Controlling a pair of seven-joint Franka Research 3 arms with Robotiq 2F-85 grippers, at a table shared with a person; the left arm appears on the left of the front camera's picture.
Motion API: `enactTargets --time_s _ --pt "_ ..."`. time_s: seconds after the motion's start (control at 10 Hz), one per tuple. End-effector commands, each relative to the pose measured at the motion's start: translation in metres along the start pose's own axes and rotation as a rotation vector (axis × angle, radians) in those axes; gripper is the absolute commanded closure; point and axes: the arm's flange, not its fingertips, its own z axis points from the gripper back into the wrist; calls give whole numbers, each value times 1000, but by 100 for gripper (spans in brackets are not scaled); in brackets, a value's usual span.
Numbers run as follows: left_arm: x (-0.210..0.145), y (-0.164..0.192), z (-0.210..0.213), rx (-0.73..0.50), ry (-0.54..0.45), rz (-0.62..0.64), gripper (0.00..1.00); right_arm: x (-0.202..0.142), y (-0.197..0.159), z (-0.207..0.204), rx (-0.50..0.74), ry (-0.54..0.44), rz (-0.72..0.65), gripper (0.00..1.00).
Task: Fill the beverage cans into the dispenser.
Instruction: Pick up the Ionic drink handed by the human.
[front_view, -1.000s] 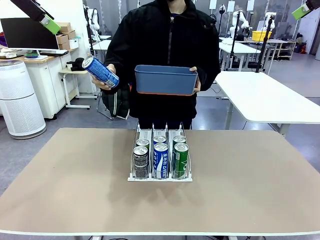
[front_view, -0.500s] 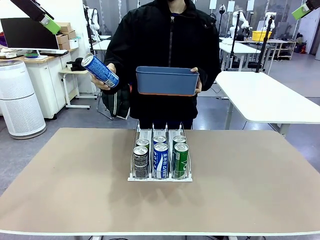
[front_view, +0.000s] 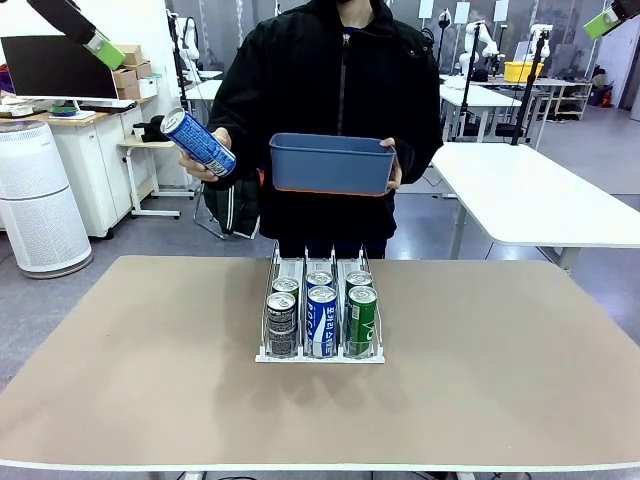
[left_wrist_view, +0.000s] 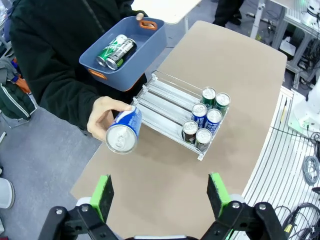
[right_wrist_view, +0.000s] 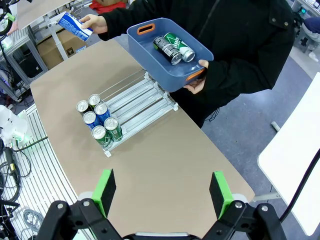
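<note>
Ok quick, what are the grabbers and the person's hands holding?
Left gripper: open, empty.
Right gripper: open, empty.
One hand: holds a blue-and-white aluminium can.
Other hand: holds a blue rectangular plastic bin.

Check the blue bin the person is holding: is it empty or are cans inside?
Not empty: the blue bin holds two cans lying on their sides, a green-and-white can and a black can.

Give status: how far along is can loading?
Done: six cans in the dispenser, two per lane. In hand: the person holds a blue-and-white can and a blue bin. Left: that can plus two cans in the bin. Left gripper and right gripper open, empty.
</note>
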Motion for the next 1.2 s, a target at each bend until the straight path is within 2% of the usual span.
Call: enactTargets --time_s 0.0,0.2,0.7,1.1 --pt "10 13 -13 49 -35 70 0 0 1 0 -1 2 1 0" --pt "16 27 -21 53 -41 81 0 0 1 0 -1 2 1 0" --pt "17 69 -72 -48 -5 174 0 0 1 0 -1 2 1 0" --pt "9 70 -99 -41 9 175 0 0 1 0 -1 2 1 0"
